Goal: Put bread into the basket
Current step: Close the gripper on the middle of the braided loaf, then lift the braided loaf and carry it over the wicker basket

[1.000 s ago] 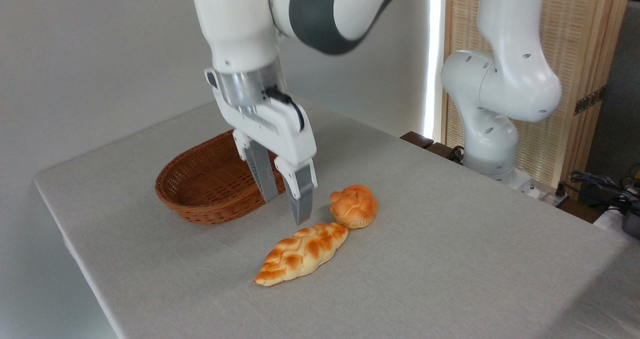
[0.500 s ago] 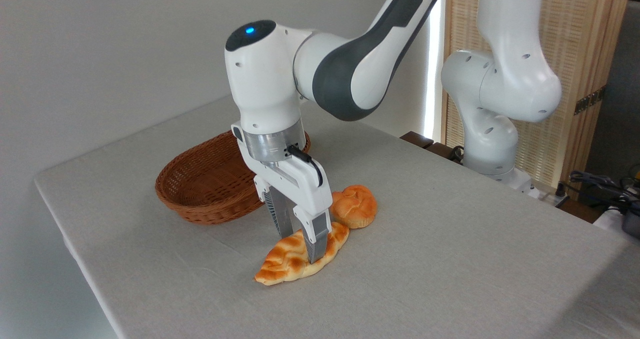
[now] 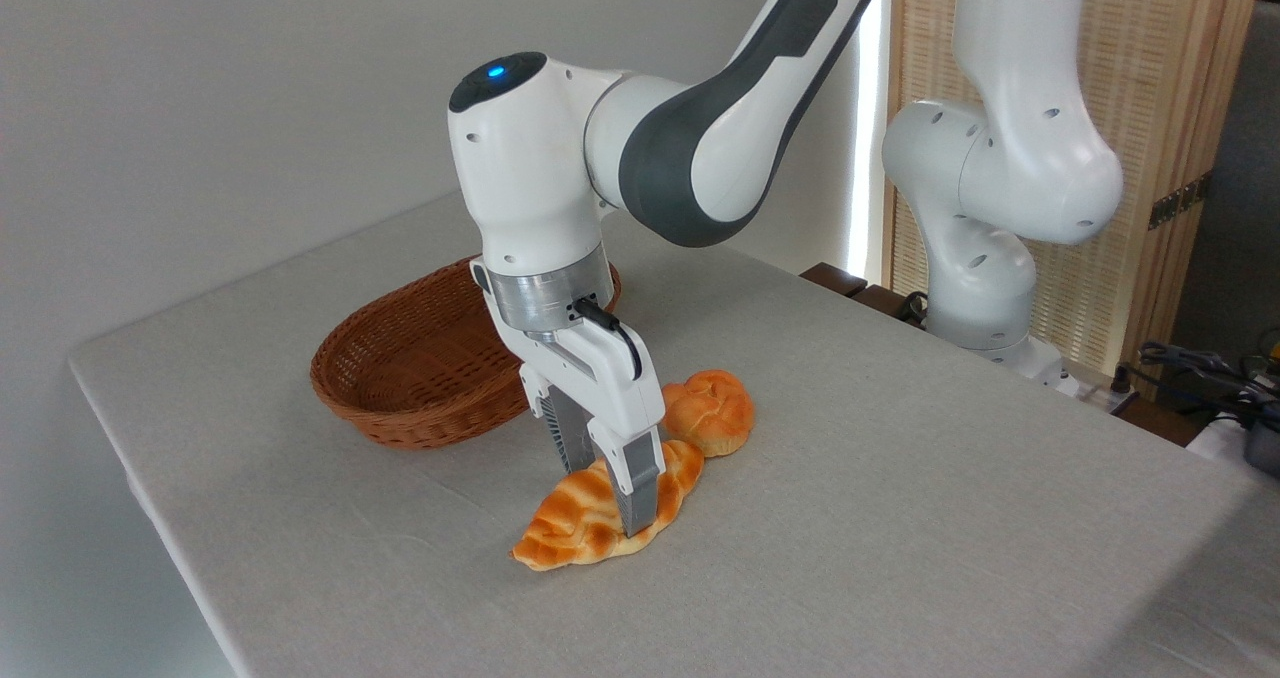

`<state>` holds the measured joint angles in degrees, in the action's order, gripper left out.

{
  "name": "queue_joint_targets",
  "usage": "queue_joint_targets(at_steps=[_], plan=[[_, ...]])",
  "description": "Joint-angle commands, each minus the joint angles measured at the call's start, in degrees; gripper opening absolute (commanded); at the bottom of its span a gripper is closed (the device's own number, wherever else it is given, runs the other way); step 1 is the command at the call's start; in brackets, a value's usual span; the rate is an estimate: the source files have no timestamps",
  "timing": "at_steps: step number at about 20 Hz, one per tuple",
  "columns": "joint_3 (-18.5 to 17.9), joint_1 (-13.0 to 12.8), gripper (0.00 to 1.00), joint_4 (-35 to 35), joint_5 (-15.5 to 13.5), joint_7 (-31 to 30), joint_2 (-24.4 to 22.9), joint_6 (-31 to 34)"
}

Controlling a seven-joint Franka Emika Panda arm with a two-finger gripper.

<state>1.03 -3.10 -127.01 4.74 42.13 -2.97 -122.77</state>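
One item between the fingers, not yet held: bread, long braided loaf, lying near front-left part of table, well in from the front edge. Gripper straddles its right half, fingers closing but not yet closed on the loaf; loaf looks still in contact w/ cloth, lift not yet clearly begun.

Risks, judged:
- Grip sits off-centre, toward the right end. Long left end may sag or pivot on lift; loaf could swing and slip out.
- Crust looks braided and ridged; narrow pads may slide, or squash it if soft.
- Small knotted bun sits just beyond loaf's right tip, touching or nearly so. May get nudged as loaf rises.
- Basket lies behind and left of gripper, toward back-left corner, empty. Loaf shorter than basket, but a skewed drop could leave one end riding on the rim.

Surface: light grey cloth, flat, few faint creases; left corner and front edge visible.

Room: plain pale wall behind. Arm base at far right edge of table. Slatted wooden screen beyond it, bright strip of light beside. Cables and dark gear at far right, too small to name.
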Motion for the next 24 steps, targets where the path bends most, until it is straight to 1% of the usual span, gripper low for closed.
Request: queue_joint_targets(at_steps=[1, 8, 10, 11, 12, 13, 16, 17, 19, 21, 22, 23, 24], plan=[[-0.50, -0.33, 0.19, -0.78, 0.62, 1.02, 0.86, -1.51], [-0.85, -0.24, 0.18, 0.36, 0.10, 0.85, 0.77, -1.33], [-0.85, -0.33, 0.13, 1.23, -0.17, 0.76, 0.68, -1.07], [-0.85, -0.33, 0.10, 2.28, -0.26, 0.76, 0.60, 0.32], [-0.77, -0.33, 0.10, 3.86, -0.35, 0.85, 0.59, 2.51], [-0.77, -0.33, 0.10, 6.05, -0.96, 0.85, 0.59, 5.32], [-0.24, -0.33, 0.10, 15.27, -6.66, 0.50, 0.59, 14.28], [0.37, -0.33, 0.10, 18.00, -7.89, 0.24, 0.59, 16.40], [3.61, -0.42, 0.11, 20.21, -8.17, -1.42, 0.51, 17.12], [8.09, -0.42, 0.13, 20.84, -8.17, -6.59, 0.59, 16.51], [10.29, -0.42, 0.19, 20.84, -8.08, -8.36, 0.68, 16.25], [12.75, -0.42, 0.24, 20.84, -8.08, -8.90, 1.12, 15.29], [15.29, -0.42, 0.30, 20.84, -8.08, -8.91, 1.82, 14.06]])
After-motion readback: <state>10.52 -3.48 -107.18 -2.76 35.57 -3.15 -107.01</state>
